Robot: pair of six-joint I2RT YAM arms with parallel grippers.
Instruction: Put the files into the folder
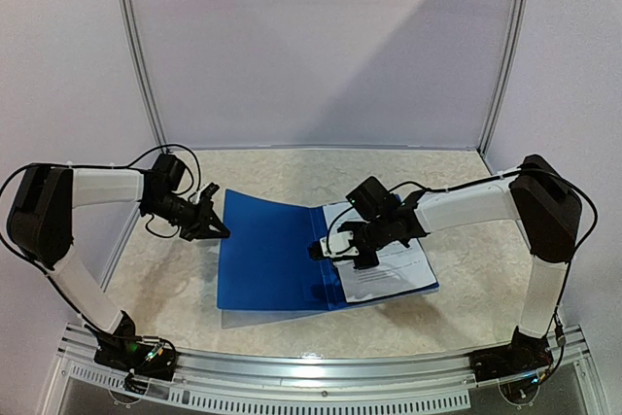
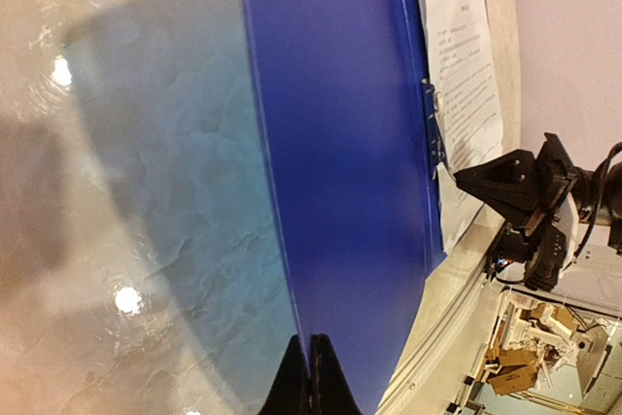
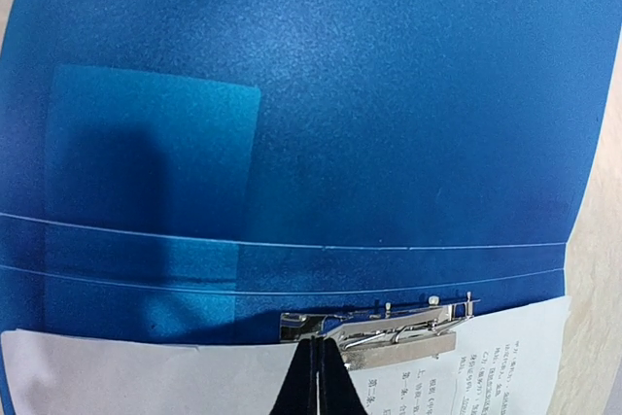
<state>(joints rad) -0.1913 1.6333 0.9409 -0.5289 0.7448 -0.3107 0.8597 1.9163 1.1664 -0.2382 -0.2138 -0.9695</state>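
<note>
Evidently left hand (image 1: 223, 232) pinches folder (image 1: 267, 255) edge.

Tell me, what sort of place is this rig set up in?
Probably a lab test booth: plain white wall panels on metal posts enclose a marble-look table, with cardboard boxes cluttered beyond it.

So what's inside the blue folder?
A printed white paper lies on the folder's right half, its edge at the metal clip. Whether more sheets lie beneath is hidden.
</note>
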